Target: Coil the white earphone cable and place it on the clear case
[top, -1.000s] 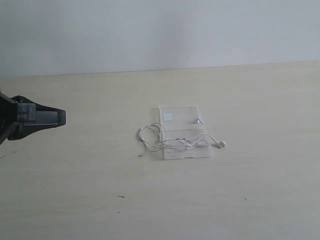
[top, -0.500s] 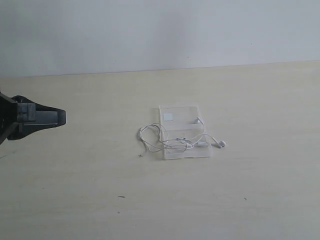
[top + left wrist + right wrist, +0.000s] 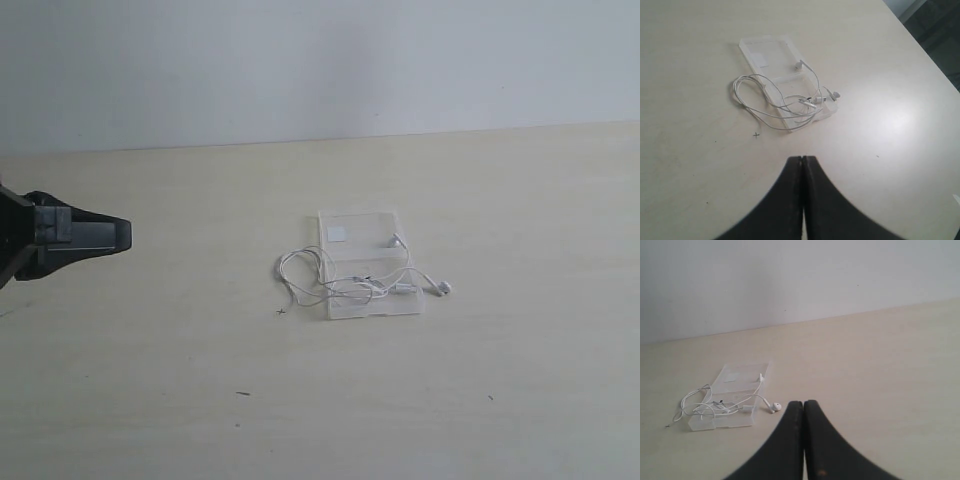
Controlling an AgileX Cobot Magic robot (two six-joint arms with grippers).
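The clear case [image 3: 355, 228] lies open and flat mid-table, a white sticker on its far half. The white earphone cable [image 3: 305, 280] lies loosely looped across the case's near half and spills onto the table to the left; one earbud [image 3: 443, 288] rests just off the case's right side, another on the far half. Both also show in the left wrist view as the cable [image 3: 747, 92] and case [image 3: 770, 50], and in the right wrist view as the cable [image 3: 695, 402] and case [image 3: 740, 374]. My left gripper [image 3: 125, 235] hovers far left, shut and empty [image 3: 802, 159]. My right gripper [image 3: 803, 403] is shut and empty, outside the exterior view.
The pale wooden table [image 3: 500, 400] runs back to a plain white wall [image 3: 320, 60]. A small dark cross mark [image 3: 281, 311] sits on the table just left of the cable. The table's far edge shows in the left wrist view [image 3: 925, 47].
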